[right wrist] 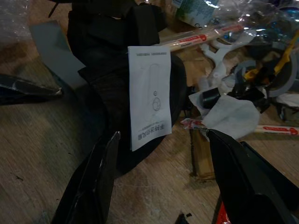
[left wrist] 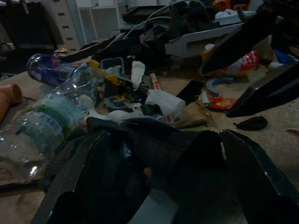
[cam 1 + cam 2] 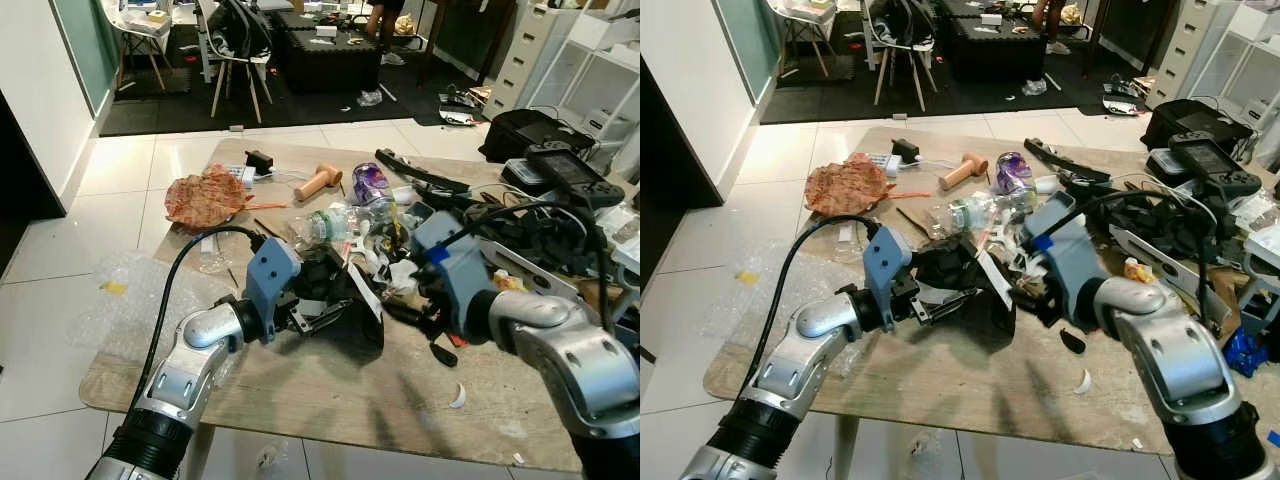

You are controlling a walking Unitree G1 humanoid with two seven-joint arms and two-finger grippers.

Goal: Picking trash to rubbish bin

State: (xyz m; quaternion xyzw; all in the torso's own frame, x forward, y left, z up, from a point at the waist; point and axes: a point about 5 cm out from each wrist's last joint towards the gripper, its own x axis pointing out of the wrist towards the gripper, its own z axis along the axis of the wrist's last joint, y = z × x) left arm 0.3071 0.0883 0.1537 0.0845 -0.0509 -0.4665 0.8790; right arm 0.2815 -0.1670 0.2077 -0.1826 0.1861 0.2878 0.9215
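Cluttered and pale, the wooden table [image 3: 330,400] fills the foreground, with white floor tiles around it and a darker room with chairs beyond at twelve o'clock.

At the table's centre the left gripper [image 3: 325,300] has its two black fingers spread wide around a black bag-like bundle [image 3: 350,310]; in the left wrist view the fingers [image 2: 254,172] stand apart on either side of the dark mass, not yet pressed onto it. The right gripper [image 1: 161,179] comes in from three o'clock, its fingers also wide apart, straddling the white printed leaflet [image 1: 149,95] that lies on the bundle. Neither gripper holds anything, as far as I can judge.

Outward from the bundle, toward twelve o'clock, lies the trash pile: a crushed clear bottle [image 3: 325,225], a crumpled white tissue [image 1: 231,116], wrapped chopsticks [image 1: 196,39] and mixed scraps. Farther on are a purple bottle [image 3: 370,182], a wooden handle [image 3: 320,181] and, at ten o'clock, a crumpled orange-brown wrapper [image 3: 205,197]. A small white shard [image 3: 458,397] sits near the table edge at four o'clock.

This looks like the grasping step, with both grippers positioned over the bundle. The next move would call for closing on the bundle or leaflet firmly enough to lift it without dragging neighbouring scraps, then finding the bin, which I cannot locate.
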